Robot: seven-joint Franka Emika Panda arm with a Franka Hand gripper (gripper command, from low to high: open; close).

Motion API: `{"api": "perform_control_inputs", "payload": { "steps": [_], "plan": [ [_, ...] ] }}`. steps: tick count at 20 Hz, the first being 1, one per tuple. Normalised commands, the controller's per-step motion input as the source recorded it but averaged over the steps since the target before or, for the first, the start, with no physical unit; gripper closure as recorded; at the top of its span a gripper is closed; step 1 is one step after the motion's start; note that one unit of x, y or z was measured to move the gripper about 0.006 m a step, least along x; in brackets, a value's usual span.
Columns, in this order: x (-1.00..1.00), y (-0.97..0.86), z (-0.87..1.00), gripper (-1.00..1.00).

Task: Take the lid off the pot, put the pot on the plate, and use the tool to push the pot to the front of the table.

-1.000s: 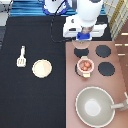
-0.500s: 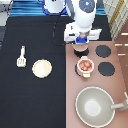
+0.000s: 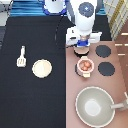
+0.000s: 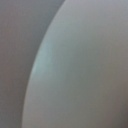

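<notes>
Tool (image 3: pixel 20 56) lies at the exterior view's left on the table (image 3: pixel 30 102), plate (image 3: pixel 42 68) beside it, pot (image 3: pixel 85 65) uncovered on the stove (image 3: pixel 71 102), gripper (image 3: pixel 82 49) just above toward the top, holding the lid. I'd guess the pot's light and stiff, best pinched by the rim

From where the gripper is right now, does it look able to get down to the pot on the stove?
Probably not yet. The gripper hangs over the stove, just toward the exterior view's top from the pot. The lid in the gripper hangs between them, but the pot's top shows open with the orange balls visible.
</notes>
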Motion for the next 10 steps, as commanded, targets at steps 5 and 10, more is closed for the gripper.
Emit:
{"api": "perform_control_inputs", "payload": {
  "steps": [5,10],
  "plan": [
    [0.19,0.1,0.01,-1.0],
    [0.03,0.05,0.34,-1.0]
  ]
}}
